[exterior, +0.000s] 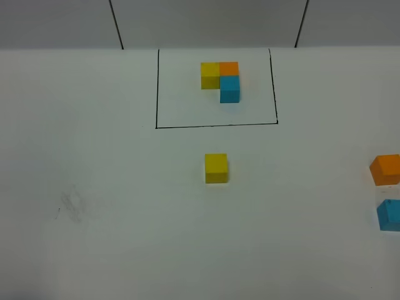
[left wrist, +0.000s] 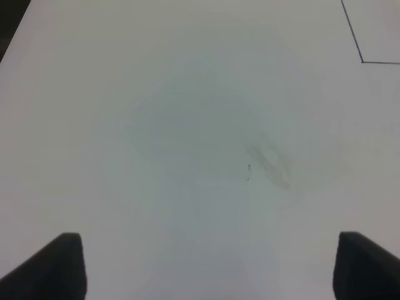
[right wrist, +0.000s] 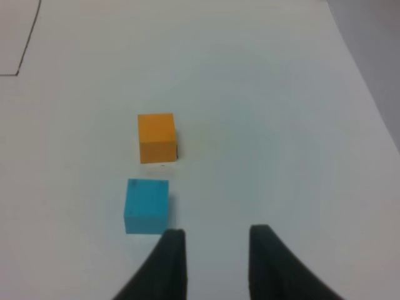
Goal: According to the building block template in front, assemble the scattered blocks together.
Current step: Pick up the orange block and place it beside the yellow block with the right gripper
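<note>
The building block template (exterior: 220, 80) is a joined L of yellow, orange and blue cubes inside a thin black drawn rectangle (exterior: 215, 125) at the far middle. A loose yellow cube (exterior: 216, 168) sits just in front of that rectangle. A loose orange cube (exterior: 385, 169) and a light blue cube (exterior: 390, 215) sit apart at the right edge. In the right wrist view, my right gripper (right wrist: 217, 244) is empty with a narrow gap, just beside the blue cube (right wrist: 147, 205), and the orange cube (right wrist: 156, 137) lies beyond it. My left gripper (left wrist: 206, 262) is wide open over bare table. Neither gripper shows in the exterior view.
The white table (exterior: 112, 250) ends at a grey wall at the back. A faint scuff mark (exterior: 72, 205) lies on the left side and also shows in the left wrist view (left wrist: 269, 162). A corner of the drawn rectangle shows in each wrist view.
</note>
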Tool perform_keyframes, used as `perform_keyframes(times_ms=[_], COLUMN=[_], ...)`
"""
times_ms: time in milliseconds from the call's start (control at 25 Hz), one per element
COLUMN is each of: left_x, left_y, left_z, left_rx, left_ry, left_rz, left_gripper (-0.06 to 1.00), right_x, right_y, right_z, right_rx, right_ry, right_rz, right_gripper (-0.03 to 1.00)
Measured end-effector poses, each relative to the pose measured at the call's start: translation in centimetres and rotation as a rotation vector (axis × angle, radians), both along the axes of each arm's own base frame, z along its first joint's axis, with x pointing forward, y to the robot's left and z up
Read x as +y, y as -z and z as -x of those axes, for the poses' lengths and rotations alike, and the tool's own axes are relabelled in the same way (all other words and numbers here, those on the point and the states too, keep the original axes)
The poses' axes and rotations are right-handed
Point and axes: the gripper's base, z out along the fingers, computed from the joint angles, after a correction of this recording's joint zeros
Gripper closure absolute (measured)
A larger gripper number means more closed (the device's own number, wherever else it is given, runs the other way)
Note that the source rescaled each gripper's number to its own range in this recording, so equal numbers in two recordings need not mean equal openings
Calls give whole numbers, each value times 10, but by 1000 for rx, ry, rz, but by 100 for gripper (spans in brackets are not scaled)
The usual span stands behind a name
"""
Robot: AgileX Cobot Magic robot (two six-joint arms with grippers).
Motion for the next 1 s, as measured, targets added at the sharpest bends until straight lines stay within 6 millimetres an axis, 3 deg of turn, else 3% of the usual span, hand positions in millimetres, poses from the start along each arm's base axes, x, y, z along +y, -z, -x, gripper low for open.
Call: perform_keyframes(times_ms=[1000], left_x=[0], left_y=[0], left_z=[0], left_rx=[0], left_ry=[0], left_rz=[0], left_gripper=[26], right_x=[0], right_y=[0], right_z=[-1], right_rx=[4], right_ry=[4], right_rz=[-12], right_gripper=[96])
